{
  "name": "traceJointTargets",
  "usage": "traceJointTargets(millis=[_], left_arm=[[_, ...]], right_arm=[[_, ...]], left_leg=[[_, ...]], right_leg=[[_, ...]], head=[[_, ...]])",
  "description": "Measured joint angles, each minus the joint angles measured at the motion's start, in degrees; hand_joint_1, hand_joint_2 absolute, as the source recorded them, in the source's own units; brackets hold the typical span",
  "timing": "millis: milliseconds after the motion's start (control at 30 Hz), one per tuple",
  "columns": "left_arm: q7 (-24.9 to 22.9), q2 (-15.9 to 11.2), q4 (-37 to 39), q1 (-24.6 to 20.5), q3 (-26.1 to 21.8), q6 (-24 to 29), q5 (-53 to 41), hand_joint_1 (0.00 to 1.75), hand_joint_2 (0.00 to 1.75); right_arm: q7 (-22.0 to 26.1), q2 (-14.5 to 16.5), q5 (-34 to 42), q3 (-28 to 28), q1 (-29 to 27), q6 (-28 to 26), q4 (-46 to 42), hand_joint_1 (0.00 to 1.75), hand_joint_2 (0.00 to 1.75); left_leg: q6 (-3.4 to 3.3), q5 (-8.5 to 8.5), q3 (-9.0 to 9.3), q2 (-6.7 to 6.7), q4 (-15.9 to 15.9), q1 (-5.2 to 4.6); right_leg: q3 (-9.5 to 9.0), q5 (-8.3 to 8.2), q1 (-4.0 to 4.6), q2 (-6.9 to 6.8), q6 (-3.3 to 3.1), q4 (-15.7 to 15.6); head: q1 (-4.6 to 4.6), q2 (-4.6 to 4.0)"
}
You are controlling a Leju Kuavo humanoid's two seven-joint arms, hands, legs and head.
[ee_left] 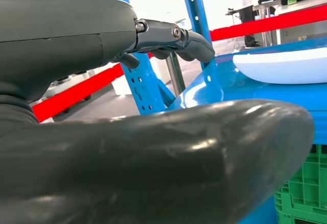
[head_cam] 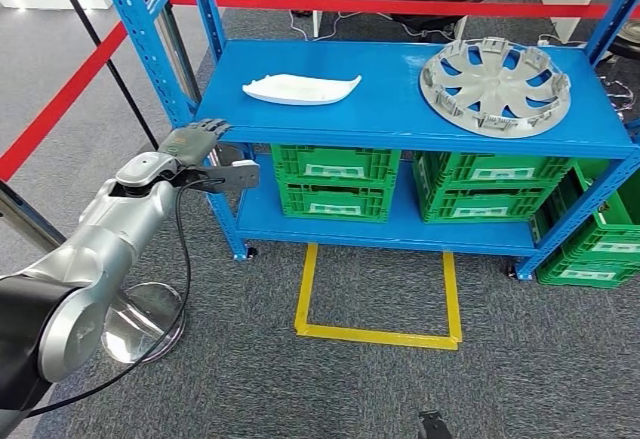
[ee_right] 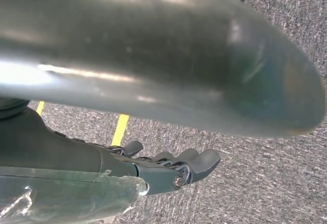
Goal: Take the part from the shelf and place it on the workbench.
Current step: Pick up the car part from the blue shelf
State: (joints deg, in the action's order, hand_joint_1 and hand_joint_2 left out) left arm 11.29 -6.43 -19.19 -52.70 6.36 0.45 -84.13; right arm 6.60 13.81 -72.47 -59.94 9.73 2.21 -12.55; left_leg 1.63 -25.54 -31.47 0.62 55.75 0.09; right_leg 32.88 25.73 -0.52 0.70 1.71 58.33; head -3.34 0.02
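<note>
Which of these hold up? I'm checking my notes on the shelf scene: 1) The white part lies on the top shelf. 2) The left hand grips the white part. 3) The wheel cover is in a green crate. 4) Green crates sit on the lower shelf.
1) True: the white part lies on the top shelf.
2) False: the left hand holds nothing, short of the shelf's corner.
3) False: the wheel cover lies on the top shelf.
4) True: green crates sit there.
</note>
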Motion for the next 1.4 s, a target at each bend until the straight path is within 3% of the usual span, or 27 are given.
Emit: traceJointTargets(millis=[733,867,967,1033,1100,1133,1167,1200,1267,1300,1367,1400], left_arm=[[-1.0,0.0,0.0,0.0,0.0,-0.9,-0.4,0.00,0.00],[-1.1,-0.1,0.0,0.0,0.0,-0.9,-0.5,0.00,0.00],[-1.1,-0.1,0.0,-0.3,0.0,-0.9,-0.5,0.00,0.00],[-1.1,0.0,0.0,-0.5,0.0,-0.9,-0.5,0.00,0.00],[-1.1,0.1,0.0,-0.6,0.1,-0.9,-0.5,0.00,0.00],[-1.1,0.1,0.0,-0.6,0.1,-0.9,-0.5,0.00,0.00],[-1.1,0.1,0.0,-0.5,0.2,-0.9,-0.5,0.00,0.00],[-1.1,0.2,0.0,-0.5,0.2,-0.9,-0.5,0.00,0.00],[-1.2,0.2,0.0,-0.5,0.2,-0.9,-0.5,0.00,0.00],[-1.2,0.2,0.0,-0.6,0.2,-0.9,-0.5,0.00,0.00],[-1.2,0.2,0.0,-0.8,0.2,-0.9,-0.5,0.00,0.00],[-1.3,0.2,0.1,-0.8,0.2,-0.9,-0.6,0.00,0.00]], right_arm=[[0.0,0.0,0.1,0.5,0.0,-0.3,0.0,0.00,0.00],[0.0,0.0,0.1,0.6,-0.1,-0.3,0.0,0.00,0.00],[0.0,0.0,0.1,0.8,0.0,-0.4,0.0,0.00,0.00],[0.0,0.0,0.1,0.9,0.1,-0.4,0.0,0.00,0.00],[0.0,0.0,0.1,0.9,0.0,-0.4,0.0,0.00,0.00],[0.0,0.0,0.1,0.9,-0.2,-0.4,0.0,0.00,0.00],[0.0,0.0,0.1,0.9,-0.3,-0.4,0.0,0.00,0.00],[0.0,0.0,0.1,0.9,-0.3,-0.4,0.0,0.00,0.00],[0.0,0.0,0.1,0.9,-0.3,-0.4,0.0,0.00,0.00],[0.0,0.1,0.1,0.9,-0.3,-0.4,0.1,0.00,0.00],[-0.1,0.2,0.1,0.9,-0.3,-0.4,0.3,0.00,0.00],[-0.1,0.3,0.1,0.9,-0.2,-0.4,0.3,0.00,0.00]], left_leg=[[-0.16,-0.11,-0.14,0.00,0.3,-0.12],[-0.58,-0.24,-0.41,0.00,0.7,-0.25],[-1.28,0.23,-0.26,-0.11,-0.1,-0.01],[-1.67,0.54,0.05,-0.25,-0.7,0.34],[-1.80,0.45,0.10,-0.30,-0.8,0.34],[-1.79,0.35,0.16,-0.30,-0.7,0.37],[-1.70,0.20,0.26,-0.26,-0.7,0.43],[-1.49,-0.03,0.44,-0.20,-0.6,0.53],[-0.77,-0.83,0.99,-0.09,-0.3,0.84],[-0.33,-1.30,1.09,-0.05,0.1,0.86],[0.36,-1.82,0.80,0.03,0.8,0.74],[0.55,-1.87,0.59,0.06,0.9,0.67]], right_leg=[[0.00,-0.09,-0.16,0.00,0.14,-0.1],[0.04,-0.20,-0.28,0.01,0.47,-0.2],[0.39,-0.03,-0.24,-0.04,1.00,-0.1],[2.55,1.83,-0.13,-0.12,1.25,3.7],[6.90,4.59,-0.15,-0.15,1.43,11.6],[8.92,5.14,-0.21,-0.15,1.52,14.7],[10.12,4.67,-0.28,-0.16,1.63,16.0],[10.15,3.06,-0.39,-0.19,1.76,14.9],[7.64,-1.37,-0.75,-0.28,2.25,8.2],[6.15,-2.70,-0.87,-0.25,2.47,5.0],[4.81,-2.85,-0.88,-0.09,1.91,2.1],[4.79,-2.56,-0.78,0.02,1.29,2.0]], head=[[-0.01,0.00],[-0.02,0.00],[0.02,0.00],[0.17,0.00],[0.28,0.00],[0.27,0.00],[0.30,0.00],[0.32,0.00],[0.33,0.00],[0.45,0.00],[0.34,0.00],[0.18,0.00]])
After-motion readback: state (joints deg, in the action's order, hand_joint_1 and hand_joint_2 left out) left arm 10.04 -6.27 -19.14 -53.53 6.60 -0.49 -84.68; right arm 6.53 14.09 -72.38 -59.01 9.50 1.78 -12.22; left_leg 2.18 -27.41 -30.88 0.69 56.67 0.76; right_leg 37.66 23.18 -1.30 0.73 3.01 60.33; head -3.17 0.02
